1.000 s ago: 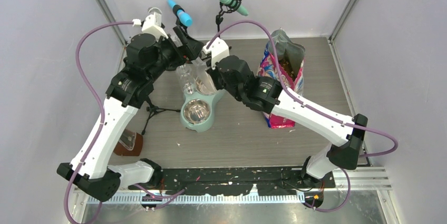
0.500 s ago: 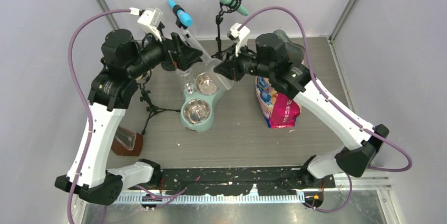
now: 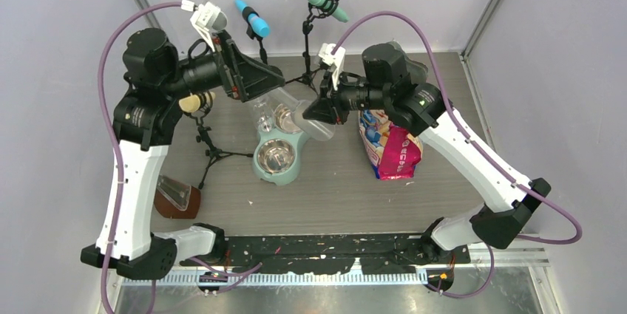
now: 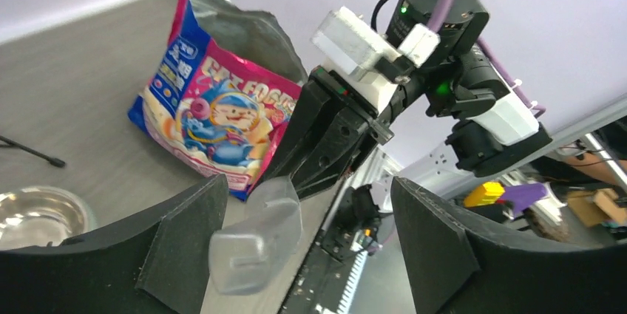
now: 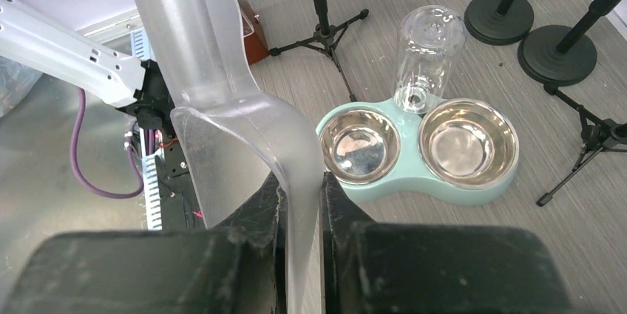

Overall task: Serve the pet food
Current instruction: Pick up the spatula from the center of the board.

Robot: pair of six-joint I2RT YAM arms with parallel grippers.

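Compared with one second earlier, when both pincers met low over the feeder (image 3: 260, 168), the left arm is now raised. The left pincer (image 3: 270, 81) stands wide, the handle end of the scoop (image 3: 316, 123) lying between its fingers (image 4: 185, 247) without visible contact. The right pincer (image 3: 314, 111) is clamped narrowly on the scoop's wall and carries it alone. The pet food, seen a second ago in the open mouth of the bag (image 3: 392, 153), is now hidden under the right arm. The bag stands on the bench (image 3: 340, 196) just right of the feeder. Count: two arms, one clear scoop, one printed bag, one mint-green feeder with two steel bowls (image 5: 361, 144), one clear bottle (image 5: 429, 55) upright on the feeder, three microphones (image 3: 324, 0) on stands, and one brown block (image 3: 177, 199) at the near left. Walls close the left, back and right edges. Bare bench runs from the feeder to the near edge.
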